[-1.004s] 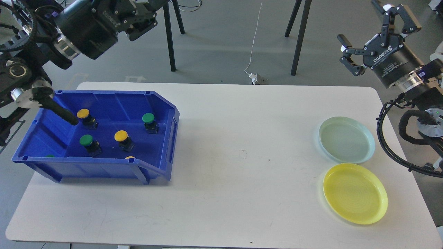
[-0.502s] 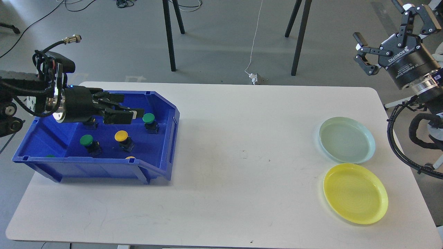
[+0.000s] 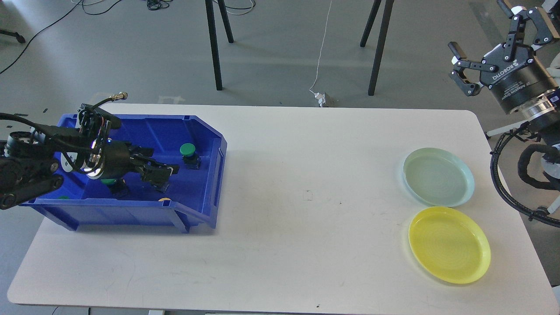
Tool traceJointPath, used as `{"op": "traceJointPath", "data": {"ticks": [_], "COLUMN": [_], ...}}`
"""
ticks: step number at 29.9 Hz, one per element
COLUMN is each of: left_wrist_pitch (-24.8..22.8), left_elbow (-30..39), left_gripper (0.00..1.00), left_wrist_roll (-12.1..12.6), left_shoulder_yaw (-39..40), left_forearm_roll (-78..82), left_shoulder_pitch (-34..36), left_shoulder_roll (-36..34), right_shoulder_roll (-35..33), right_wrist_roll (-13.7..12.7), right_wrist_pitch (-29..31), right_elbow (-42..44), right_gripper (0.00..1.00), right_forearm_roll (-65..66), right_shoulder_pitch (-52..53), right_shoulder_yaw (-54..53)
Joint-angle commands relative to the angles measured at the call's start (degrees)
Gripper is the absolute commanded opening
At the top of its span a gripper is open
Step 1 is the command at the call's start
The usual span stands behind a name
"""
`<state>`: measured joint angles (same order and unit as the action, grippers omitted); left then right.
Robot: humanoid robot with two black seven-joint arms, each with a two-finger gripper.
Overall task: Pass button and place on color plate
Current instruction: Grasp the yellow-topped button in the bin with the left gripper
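A blue bin (image 3: 205, 131) at the table's left holds push buttons. A green button (image 3: 188, 150) stands clear near its right wall. My left gripper (image 3: 159, 171) is low inside the bin, over the spot where a yellow button stood; that button is hidden under the fingers, and I cannot tell whether they grip it. A second green button (image 3: 110, 181) shows partly under my left wrist. My right gripper (image 3: 477, 25) is open and empty, high off the table's far right corner. A pale green plate (image 3: 438, 176) and a yellow plate (image 3: 449, 245) lie at the right.
A sliver of another yellow button (image 3: 164, 199) peeks over the bin's front wall. The white table (image 3: 306, 218) is bare between bin and plates. Black stand legs (image 3: 213, 43) and a cable are on the floor behind the table.
My left arm came down from above the bin, and its gripper dropped lower and forward onto the yellow button. My right gripper drew back to the right and then held still.
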<state>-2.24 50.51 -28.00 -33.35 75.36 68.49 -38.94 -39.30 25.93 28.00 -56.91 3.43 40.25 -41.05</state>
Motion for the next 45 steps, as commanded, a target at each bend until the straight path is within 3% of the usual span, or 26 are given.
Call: {"op": "traceJointPath", "data": {"ticks": [1, 15, 19, 23, 31, 38, 45], "left_wrist_pitch": [0.04, -0.04, -0.04, -0.04, -0.04, -0.22, -0.22], "left_elbow": [-4.62, -9.47, -9.47, -9.55, -10.78, -11.75, -12.10], "left_gripper": [0.99, 0.98, 0.93, 0.85, 0.57, 0.48, 0.28], "left_wrist_roll": [0.00, 0.00, 0.00, 0.00, 0.00, 0.00, 0.00], "left_shoulder_yaw": [-0.05, -0.14, -0.49, -0.58, -0.84, -0.93, -0.84], "left_forearm_roll": [0.05, 0.05, 0.14, 0.14, 0.14, 0.22, 0.22], "left_shoulder_pitch": [-1.69, -5.65, -5.74, -5.74, -5.74, -6.09, -5.83], "left_shoulder_roll": [2.99, 5.98, 5.98, 6.07, 6.25, 6.95, 7.22], "right_shoulder_roll": [0.01, 0.01, 0.01, 0.01, 0.01, 0.01, 0.01], "right_wrist_roll": [-0.01, -0.01, -0.01, -0.01, -0.01, 0.08, 0.08], "right_wrist_pitch": [0.00, 0.00, 0.00, 0.00, 0.00, 0.00, 0.00], "right_elbow": [-0.05, -0.05, -0.05, -0.05, -0.14, -0.14, -0.22], "right_gripper": [1.00, 1.00, 1.00, 1.00, 1.00, 1.00, 1.00], "right_forearm_roll": [0.00, 0.00, 0.00, 0.00, 0.00, 0.00, 0.00], "right_shoulder_pitch": [-0.08, -0.96, -1.13, -1.31, -1.84, -2.36, -2.54], "right_shoulder_yaw": [0.01, 0.01, 0.01, -0.25, -0.26, -0.34, -1.14]}}
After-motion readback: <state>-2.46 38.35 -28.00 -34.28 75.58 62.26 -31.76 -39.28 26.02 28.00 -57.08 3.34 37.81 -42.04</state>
